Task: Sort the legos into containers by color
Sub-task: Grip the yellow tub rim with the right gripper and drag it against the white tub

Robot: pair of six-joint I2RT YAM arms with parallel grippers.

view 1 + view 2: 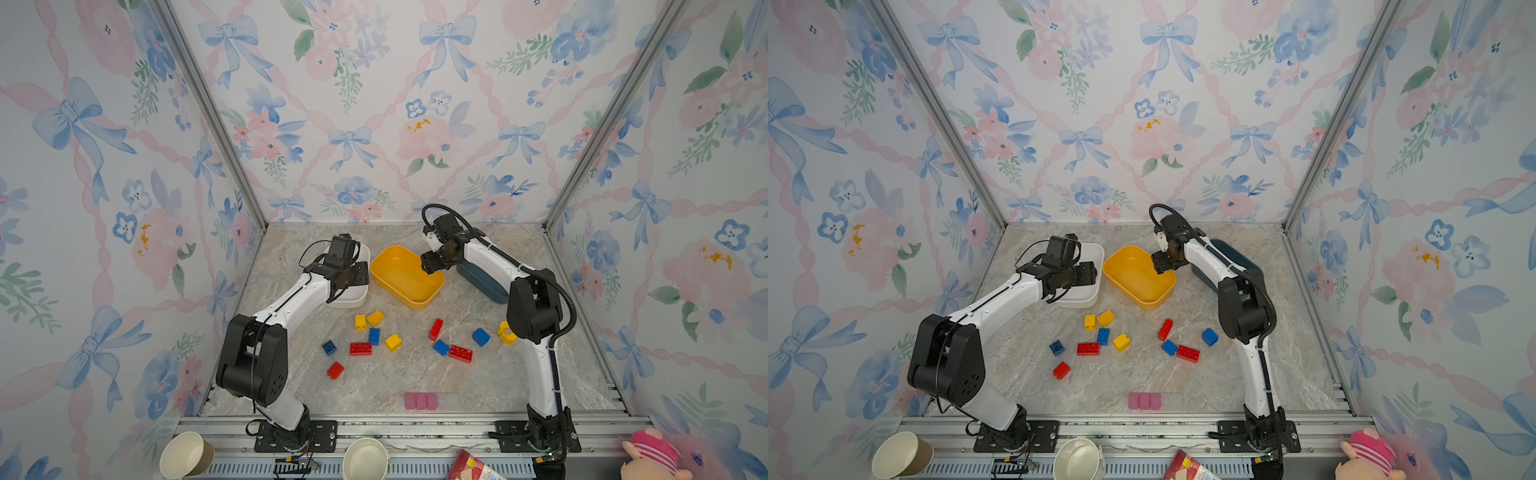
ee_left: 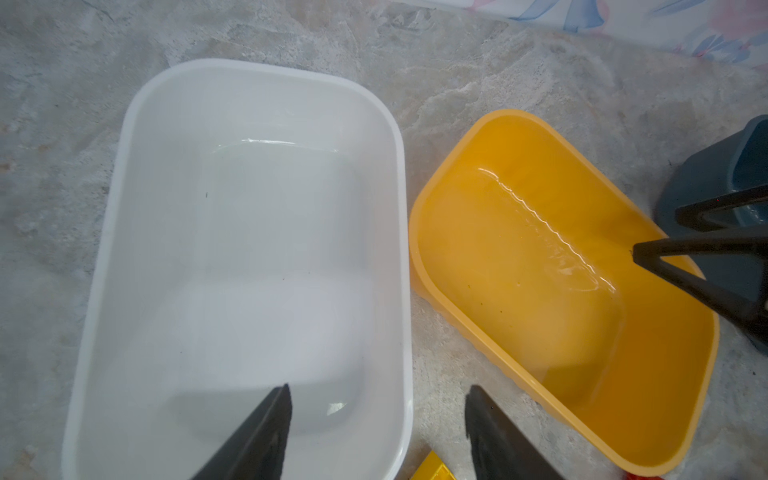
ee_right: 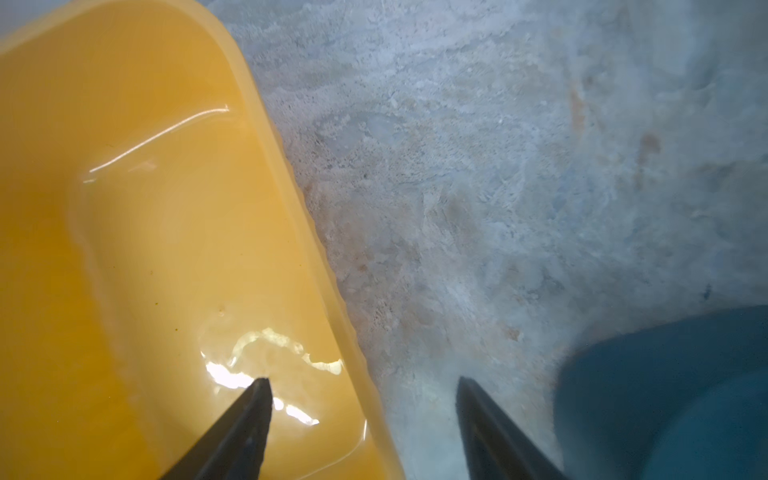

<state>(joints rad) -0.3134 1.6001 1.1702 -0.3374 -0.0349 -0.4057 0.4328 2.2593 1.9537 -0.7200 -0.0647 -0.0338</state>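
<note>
Twin arms
Left arm (image 1: pixel 291 305), right arm (image 1: pixel 494 257): white links, black housings; ribbed hose (image 1: pixel 562 291) on the right; left gripper (image 2: pixel 379 388), right gripper (image 3: pixel 363 380) black.

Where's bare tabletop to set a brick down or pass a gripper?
Free: the table strip between the back wall and the white tub and yellow tub; the band between the legos and the pink strip. Crowded: mid-table among the legos, and the narrow gaps from the yellow tub to the white and teal tub.
</note>
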